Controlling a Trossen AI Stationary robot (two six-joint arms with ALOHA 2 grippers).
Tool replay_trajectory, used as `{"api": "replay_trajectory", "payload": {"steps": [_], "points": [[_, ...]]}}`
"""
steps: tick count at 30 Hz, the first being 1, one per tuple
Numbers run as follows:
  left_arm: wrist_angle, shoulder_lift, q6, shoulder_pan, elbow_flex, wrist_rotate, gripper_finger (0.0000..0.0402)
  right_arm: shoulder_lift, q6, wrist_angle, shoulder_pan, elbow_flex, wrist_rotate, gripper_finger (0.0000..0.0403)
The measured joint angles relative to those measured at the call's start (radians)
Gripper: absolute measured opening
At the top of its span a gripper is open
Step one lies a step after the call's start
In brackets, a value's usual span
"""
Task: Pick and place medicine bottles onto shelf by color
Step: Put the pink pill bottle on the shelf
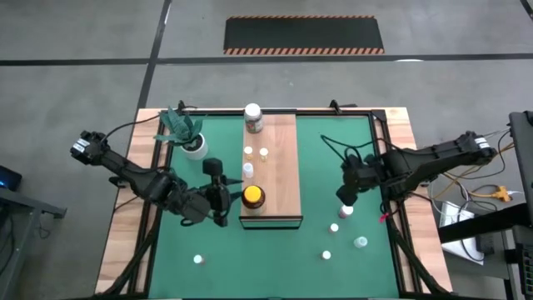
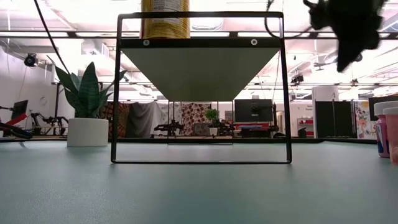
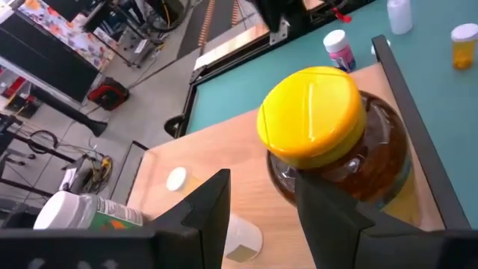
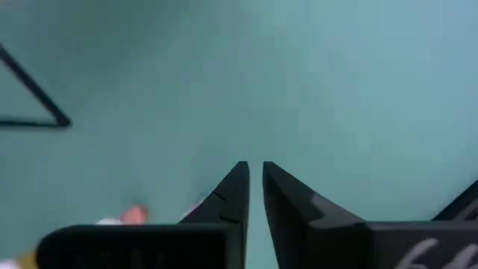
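Shelf [image 1: 280, 158] already carries the yellow-lidded amber jar [image 1: 253, 197], a white-lidded jar [image 1: 253, 117] and three small bottles. You've still got approx. five on the mat [image 1: 275, 250]. Left gripper [image 3: 263, 213] apart, empty, beside the amber jar; right gripper [image 4: 254, 187] nearly together, empty.

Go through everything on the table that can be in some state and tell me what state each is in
Left gripper: open, by the jar, holding nothing.
Right gripper: nearly shut, empty, over the mat.
Yellow-lidded jar: upright on the shelf, lid on.
White-lidded jar: upright on the shelf's far end.
White-capped pink bottle: upright on the mat.
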State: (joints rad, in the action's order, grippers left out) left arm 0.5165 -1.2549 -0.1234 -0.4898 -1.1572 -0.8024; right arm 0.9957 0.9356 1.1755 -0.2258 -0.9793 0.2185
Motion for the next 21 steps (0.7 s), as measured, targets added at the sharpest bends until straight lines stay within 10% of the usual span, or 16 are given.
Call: {"api": "replay_trajectory", "payload": {"steps": [10,21], "points": [[-0.028,0.017,-0.072,0.017,-0.006,-0.011,0.0134,-0.007,0.231,-0.009,-0.060,0.124,-0.219,0.0191],[-0.029,0.035,-0.075,0.017,-0.003,-0.011,0.0134,0.104,0.304,-0.122,-0.128,0.124,-0.231,0.0322]]}}
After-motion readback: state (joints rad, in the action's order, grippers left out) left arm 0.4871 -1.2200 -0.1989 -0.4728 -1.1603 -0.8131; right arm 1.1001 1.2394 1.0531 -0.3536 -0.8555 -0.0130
